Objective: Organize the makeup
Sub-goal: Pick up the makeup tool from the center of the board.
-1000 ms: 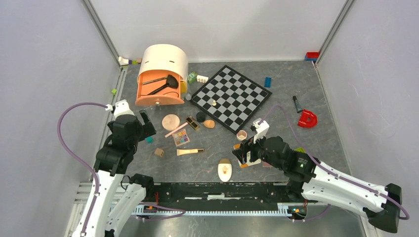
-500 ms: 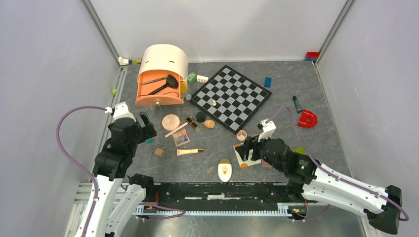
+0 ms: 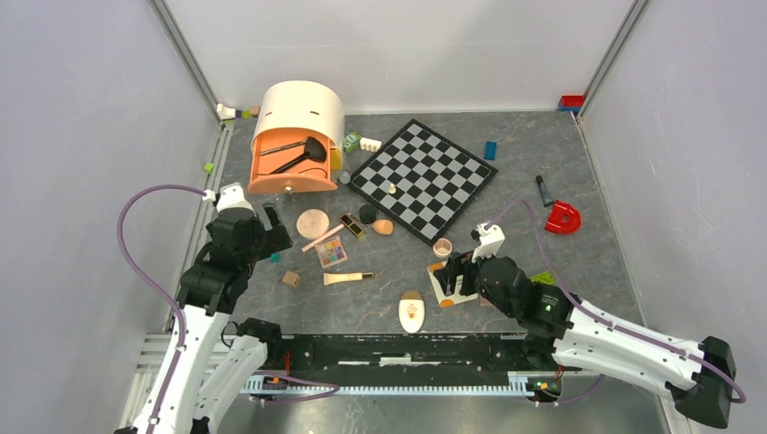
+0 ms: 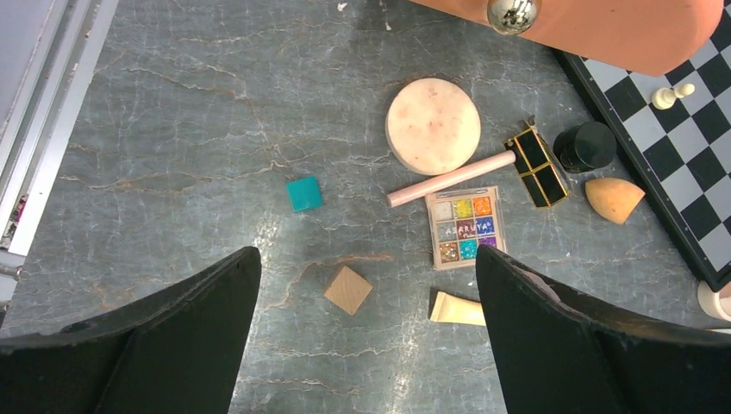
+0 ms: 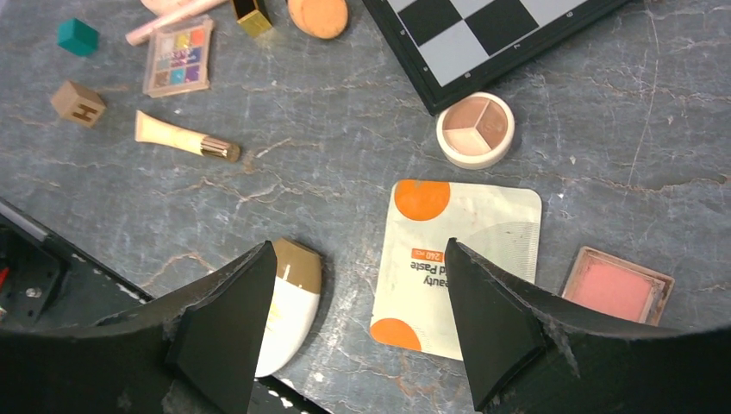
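My left gripper [image 4: 366, 259] is open and empty above the floor, over a wooden cube [image 4: 348, 289]. Beyond it lie the round peach compact [image 4: 433, 126], a pink stick [image 4: 450, 178], the multicolour eyeshadow palette [image 4: 465, 227] and a cream tube [image 4: 457, 309]. My right gripper [image 5: 358, 250] is open and empty, hovering between the cream oval [image 5: 289, 306] and the white-orange sachet [image 5: 457, 259]. A pink blush pan [image 5: 616, 285] lies right of the sachet and a round three-tone compact [image 5: 475, 129] lies beyond it. Two black brushes lie in the orange organizer [image 3: 294, 149].
The black-and-grey chessboard [image 3: 423, 178] lies at the centre back. A teal cube [image 4: 303, 193], a black cap [image 4: 586, 147], a black-gold piece [image 4: 536, 165] and an orange sponge [image 4: 612, 198] sit near the makeup. A red piece [image 3: 563, 218] and toy bricks lie at the right and back.
My right gripper has come down a little, still partly covering the sachet, which lies flat. My left gripper has shifted slightly to the right and away. The makeup has not moved.
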